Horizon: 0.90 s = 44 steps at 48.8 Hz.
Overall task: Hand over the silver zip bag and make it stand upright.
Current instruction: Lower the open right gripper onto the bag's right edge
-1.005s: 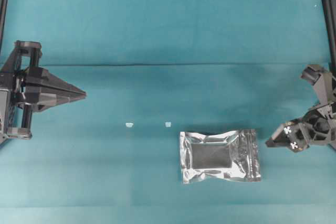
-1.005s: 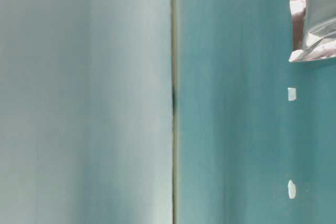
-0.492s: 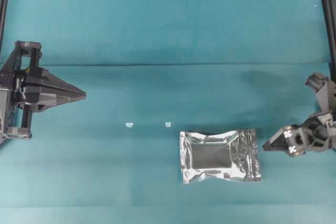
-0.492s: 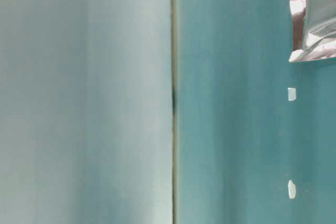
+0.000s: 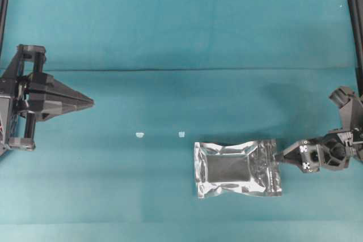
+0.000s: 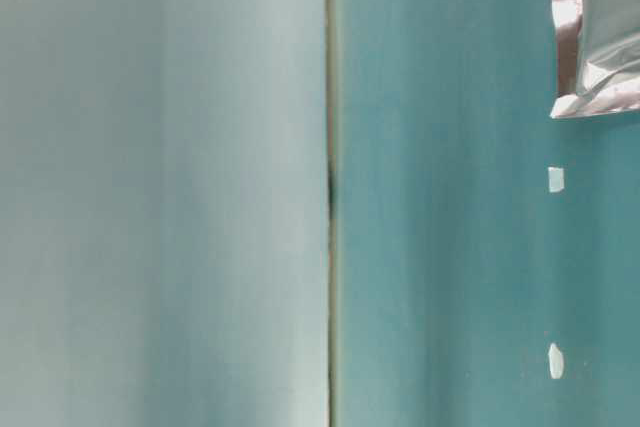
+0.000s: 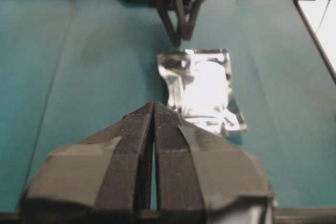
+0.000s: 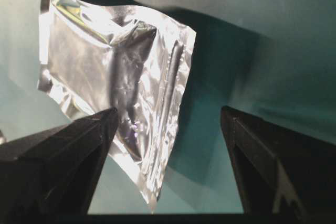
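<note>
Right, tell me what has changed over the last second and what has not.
The right gripper has swung down and in toward the zip end of the silver zip bag, jaws wide open; it has not gripped anything. The bag lies flat where it was. The left gripper stays shut and parked at the left, and the two white scraps have not shifted.

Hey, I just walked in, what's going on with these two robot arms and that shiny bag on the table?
The silver zip bag lies flat on the teal table, with nothing gripping it yet. The right gripper sits at the bag's zip-strip end with its jaws wide open, apparently lining up to pick it up. The left gripper is shut and empty, parked at the far left. Two tiny white scraps lie on the cloth between them. The handover and standing the bag upright are not yet done.
</note>
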Available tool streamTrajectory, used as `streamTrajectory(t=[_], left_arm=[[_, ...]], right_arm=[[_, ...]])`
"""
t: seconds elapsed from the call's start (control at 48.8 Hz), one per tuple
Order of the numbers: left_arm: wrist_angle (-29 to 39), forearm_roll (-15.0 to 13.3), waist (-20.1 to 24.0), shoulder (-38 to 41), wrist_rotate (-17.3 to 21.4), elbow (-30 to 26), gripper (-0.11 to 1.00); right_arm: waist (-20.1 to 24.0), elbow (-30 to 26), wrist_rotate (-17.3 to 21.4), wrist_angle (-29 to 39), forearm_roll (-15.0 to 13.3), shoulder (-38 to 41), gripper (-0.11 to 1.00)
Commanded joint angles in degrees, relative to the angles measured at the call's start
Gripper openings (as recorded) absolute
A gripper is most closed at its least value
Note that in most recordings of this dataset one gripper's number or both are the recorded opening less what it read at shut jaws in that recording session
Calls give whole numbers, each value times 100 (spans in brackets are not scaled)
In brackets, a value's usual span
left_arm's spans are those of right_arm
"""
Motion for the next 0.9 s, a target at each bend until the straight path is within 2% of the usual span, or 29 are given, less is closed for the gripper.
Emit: streamTrajectory(t=[0.0,0.308,0.882], left_arm=[[-26,9,9,18,-9,-53,-1],[-26,9,9,18,-9,-9,-1],[-35,9,9,-9,-9,114,-1]], right_arm=[[26,-97,35,-62,18,97,89],[35,-404,44,-97,18,659,89],[35,-615,123,-202,88,1037,89]])
